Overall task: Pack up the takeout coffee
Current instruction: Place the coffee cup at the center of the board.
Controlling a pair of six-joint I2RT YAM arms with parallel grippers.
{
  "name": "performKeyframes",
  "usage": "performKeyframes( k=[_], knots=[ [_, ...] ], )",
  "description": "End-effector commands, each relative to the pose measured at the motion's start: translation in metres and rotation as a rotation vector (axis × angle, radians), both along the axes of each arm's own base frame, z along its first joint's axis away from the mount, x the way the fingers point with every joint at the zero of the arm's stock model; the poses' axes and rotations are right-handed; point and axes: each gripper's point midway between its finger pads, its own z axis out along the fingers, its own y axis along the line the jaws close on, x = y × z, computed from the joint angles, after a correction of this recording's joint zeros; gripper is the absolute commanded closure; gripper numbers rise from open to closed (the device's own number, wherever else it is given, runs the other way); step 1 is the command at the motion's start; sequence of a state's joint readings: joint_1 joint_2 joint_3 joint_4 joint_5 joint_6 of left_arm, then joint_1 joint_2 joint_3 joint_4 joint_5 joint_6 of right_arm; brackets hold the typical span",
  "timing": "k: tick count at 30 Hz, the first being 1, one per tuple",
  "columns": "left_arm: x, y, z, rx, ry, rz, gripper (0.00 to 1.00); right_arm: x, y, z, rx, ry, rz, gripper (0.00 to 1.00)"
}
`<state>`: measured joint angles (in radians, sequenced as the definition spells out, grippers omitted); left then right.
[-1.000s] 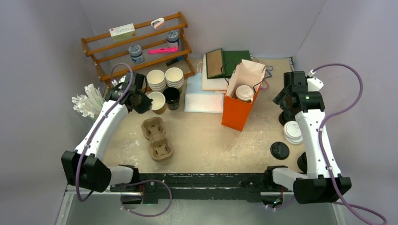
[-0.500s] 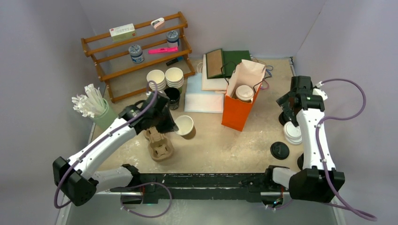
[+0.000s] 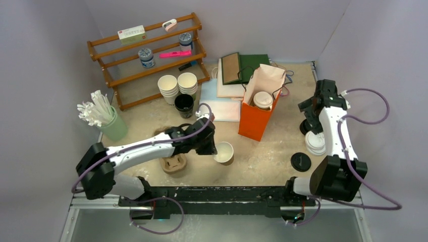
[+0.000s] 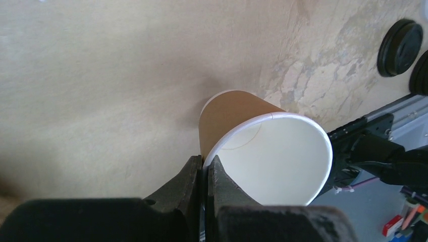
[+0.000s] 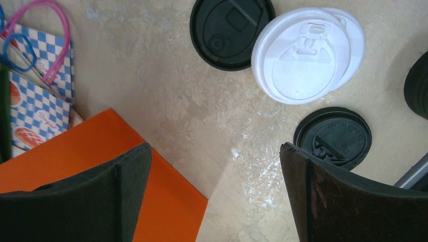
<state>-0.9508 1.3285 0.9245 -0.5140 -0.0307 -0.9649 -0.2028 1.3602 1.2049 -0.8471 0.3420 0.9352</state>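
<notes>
The left pincer (image 4: 204, 164) pinches the rim of a brown cup (image 4: 262, 151) from inside and outside, so the open cup can be carried low over the table (image 4: 101, 75). The right pincer (image 5: 217, 166) is wide and empty over the white lids (image 5: 305, 55), maybe to grab one. From the cup, the orange bag (image 3: 255, 118) stands at 1 o'clock, and a black lid (image 3: 301, 161) lies at 3 o'clock.
</notes>
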Motion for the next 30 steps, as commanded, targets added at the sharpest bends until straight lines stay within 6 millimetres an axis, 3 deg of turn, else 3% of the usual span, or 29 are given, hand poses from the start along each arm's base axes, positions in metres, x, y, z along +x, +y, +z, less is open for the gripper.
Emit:
performKeyframes(
  k=[1, 8, 12, 19, 23, 30],
  knots=[
    [0.009, -0.043, -0.004, -0.023, -0.087, -0.083, 1.00, -0.020, -0.013, -0.001, 0.092, -0.086, -0.121, 0.01],
    [0.011, -0.059, -0.024, 0.027, -0.108, -0.093, 1.00, -0.036, -0.044, -0.001, -0.014, 0.012, -0.234, 0.01],
    [0.019, -0.056, -0.028, 0.084, -0.121, -0.075, 0.88, -0.035, -0.043, -0.019, 0.050, 0.016, -0.221, 0.01],
    [0.027, -0.055, 0.004, 0.107, -0.186, -0.104, 0.51, -0.030, -0.044, -0.034, 0.119, -0.007, -0.140, 0.01],
    [0.023, -0.041, 0.026, 0.128, -0.208, -0.123, 0.44, -0.033, -0.048, -0.046, 0.143, -0.015, -0.158, 0.01],
    [0.016, -0.020, 0.046, 0.124, -0.237, -0.118, 0.44, -0.035, -0.059, -0.060, 0.145, -0.008, -0.208, 0.02]
  ],
)
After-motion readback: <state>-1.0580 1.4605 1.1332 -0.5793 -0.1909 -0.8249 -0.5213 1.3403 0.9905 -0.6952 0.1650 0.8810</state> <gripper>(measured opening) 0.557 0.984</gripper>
